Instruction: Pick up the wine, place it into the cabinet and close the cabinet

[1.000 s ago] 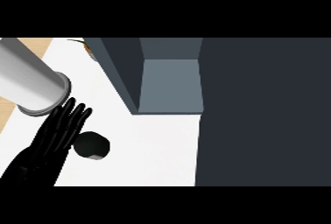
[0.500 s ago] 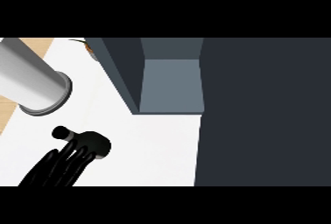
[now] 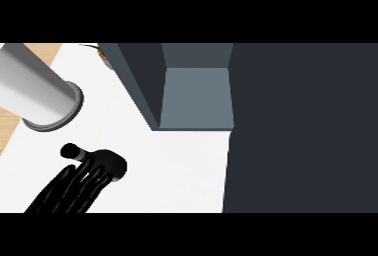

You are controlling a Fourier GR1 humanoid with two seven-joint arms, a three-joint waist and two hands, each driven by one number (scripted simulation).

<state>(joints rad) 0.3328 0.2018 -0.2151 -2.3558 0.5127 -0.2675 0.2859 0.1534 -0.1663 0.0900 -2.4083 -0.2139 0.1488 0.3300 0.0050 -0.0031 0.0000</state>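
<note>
The wine bottle (image 3: 112,166) shows from above as a dark round shape on the white counter (image 3: 177,170), at the lower left. My left hand (image 3: 74,187) comes in from the lower left. Its fingers curl over the bottle's near side and the bottle's neck (image 3: 71,150) sticks out to the upper left. Most of the bottle is in view. A grey cylinder (image 3: 37,90) fills the upper left. The cabinet (image 3: 196,97) stands open to the upper right of the bottle, showing a grey-blue inside. My right hand is out of view.
A broad dark panel (image 3: 303,125) covers the whole right side. The cabinet's dark side wall (image 3: 136,80) rises between the grey cylinder and the opening. A wooden strip (image 3: 9,131) runs along the left edge. A small brownish object (image 3: 105,54) sits at the top.
The left hand was open with straight fingers beside the bottle. It has since dropped lower and its fingers have closed over the bottle. The grey cylinder has stayed in place.
</note>
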